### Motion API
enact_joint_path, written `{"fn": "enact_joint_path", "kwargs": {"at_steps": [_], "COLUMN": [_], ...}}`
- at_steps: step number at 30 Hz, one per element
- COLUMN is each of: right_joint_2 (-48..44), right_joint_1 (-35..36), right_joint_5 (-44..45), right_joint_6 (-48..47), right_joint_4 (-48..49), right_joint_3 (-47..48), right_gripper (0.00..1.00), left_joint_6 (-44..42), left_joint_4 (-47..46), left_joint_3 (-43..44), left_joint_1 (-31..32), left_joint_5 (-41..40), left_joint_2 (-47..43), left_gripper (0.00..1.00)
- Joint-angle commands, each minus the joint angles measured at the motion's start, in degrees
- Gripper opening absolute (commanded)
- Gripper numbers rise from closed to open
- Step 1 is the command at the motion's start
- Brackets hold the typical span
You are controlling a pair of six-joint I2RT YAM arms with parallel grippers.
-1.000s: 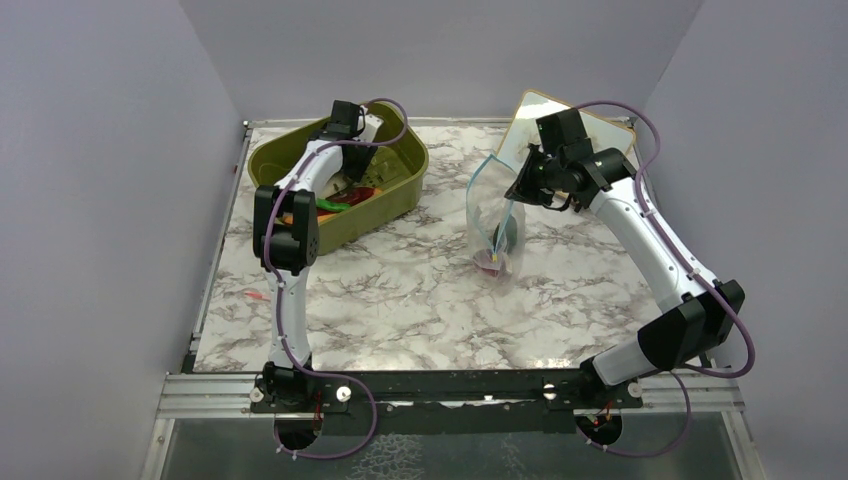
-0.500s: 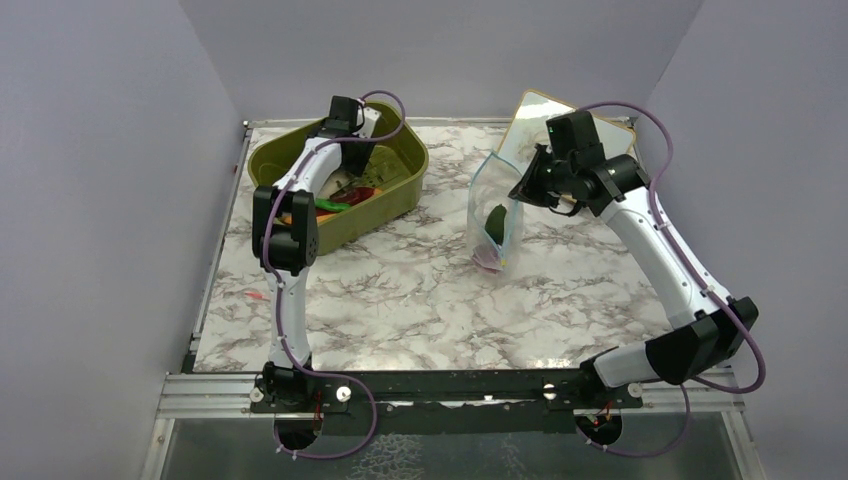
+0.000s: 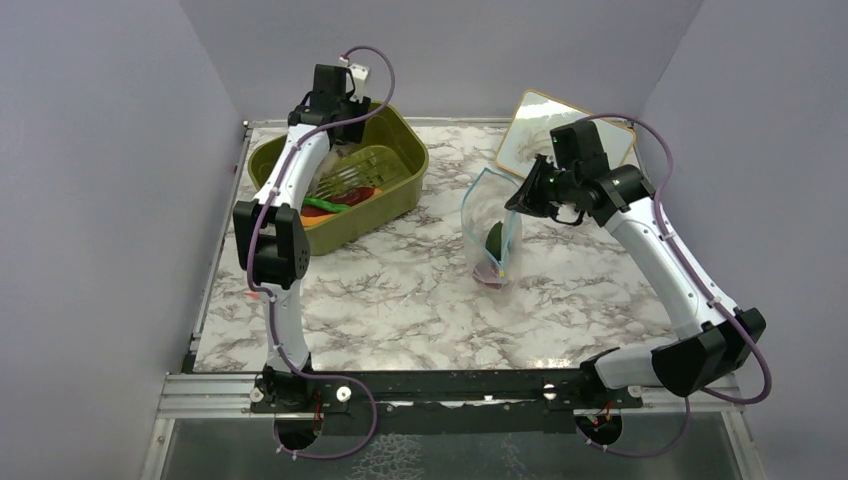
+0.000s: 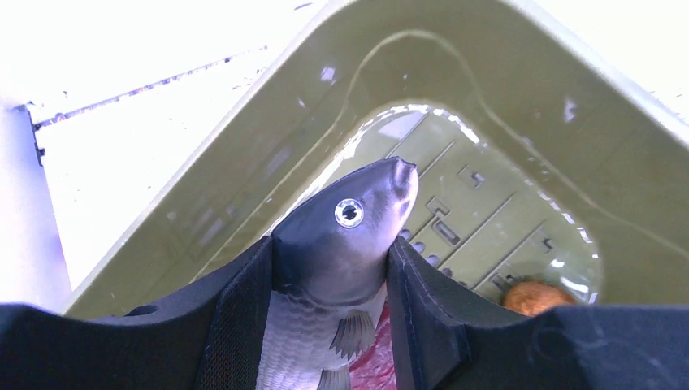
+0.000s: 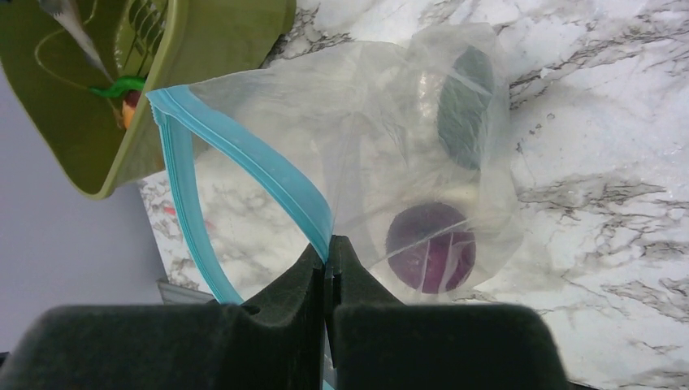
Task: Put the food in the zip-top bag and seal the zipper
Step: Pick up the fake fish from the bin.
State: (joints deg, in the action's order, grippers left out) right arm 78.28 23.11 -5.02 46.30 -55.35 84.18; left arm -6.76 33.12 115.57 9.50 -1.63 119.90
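Observation:
My left gripper [image 3: 338, 140] is shut on a grey-white toy fish [image 4: 345, 236] and holds it above the olive-green tub [image 3: 392, 205]. A dark red and orange hot-dog piece [image 3: 350, 195] and a green vegetable [image 3: 320, 205] lie in the tub. My right gripper [image 3: 520, 200] is shut on the light blue zipper [image 5: 244, 150] of the clear zip-top bag [image 3: 482, 215] and holds its mouth open and raised. Inside the bag lie a purple onion [image 5: 431, 248] and a dark green vegetable [image 5: 465, 106].
A wood-framed mirror [image 3: 540, 125] leans at the back right behind the right arm. A small red bit [image 3: 255, 295] lies near the table's left edge. An orange piece [image 4: 532, 296] shows on the tub floor. Grey walls close in three sides.
My left gripper has risen out of the tub with the fish in it. My right gripper has shifted slightly with the bag's mouth, which now stands wider open.

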Motion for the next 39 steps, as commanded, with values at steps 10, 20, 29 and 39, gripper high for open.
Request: {"fn": "enact_joint_path", "kwargs": {"at_steps": [10, 20, 29, 39], "right_joint_2": [-8.3, -13.9, -15.8, -15.2], "right_joint_1": [-0.3, -0.3, -0.3, -0.3], "right_joint_5": [-12.9, -14.0, -13.0, -12.7], "right_joint_6": [-1.9, 0.1, 2.7, 7.0], "right_joint_4": [17.1, 23.8, 25.9, 29.9], "right_joint_3": [-16.0, -22.7, -23.4, -25.1], "right_gripper": [0.01, 0.01, 0.01, 0.01], "left_joint_6": [9.8, 18.9, 36.7, 60.0], "left_joint_4": [-0.7, -8.9, -31.9, -52.2], "left_joint_3": [3.7, -4.2, -23.1, -34.8], "left_joint_1": [0.2, 0.3, 0.3, 1.3], "left_joint_5": [17.2, 26.1, 38.4, 48.5], "left_joint_2": [-7.8, -17.0, -30.6, -35.0], "left_gripper": [0.31, 0.29, 0.30, 0.29]}}
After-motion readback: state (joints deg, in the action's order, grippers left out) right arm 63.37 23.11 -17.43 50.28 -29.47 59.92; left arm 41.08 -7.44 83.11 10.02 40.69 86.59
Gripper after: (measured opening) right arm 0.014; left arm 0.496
